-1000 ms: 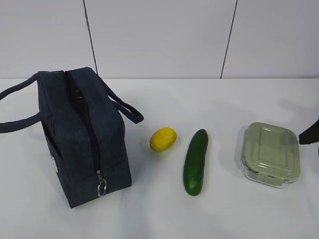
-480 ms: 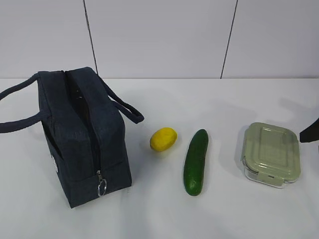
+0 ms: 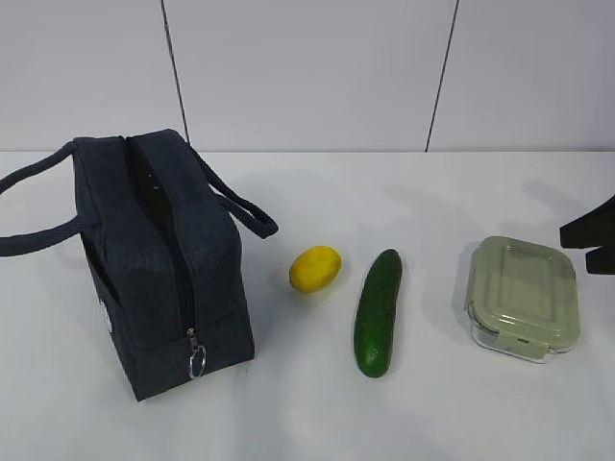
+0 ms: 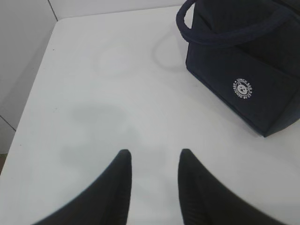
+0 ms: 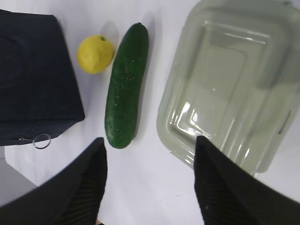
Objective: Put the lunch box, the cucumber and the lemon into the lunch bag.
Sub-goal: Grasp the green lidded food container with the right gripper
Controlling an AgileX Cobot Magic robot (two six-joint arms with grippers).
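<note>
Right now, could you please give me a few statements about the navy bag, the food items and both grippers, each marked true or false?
1. The bright yellow lemon lies between the dark navy fabric lunch bag and the dark green cucumber. True.
2. The clear glass lunch box has its sage-green lid off. False: the lid is on.
3. The right gripper holds the cucumber. False: its jaws stand open and empty above the table.
4. The left gripper is open over bare white table, beside the bag. True.
5. The lemon is already inside the bag. False: it lies on the table.
</note>
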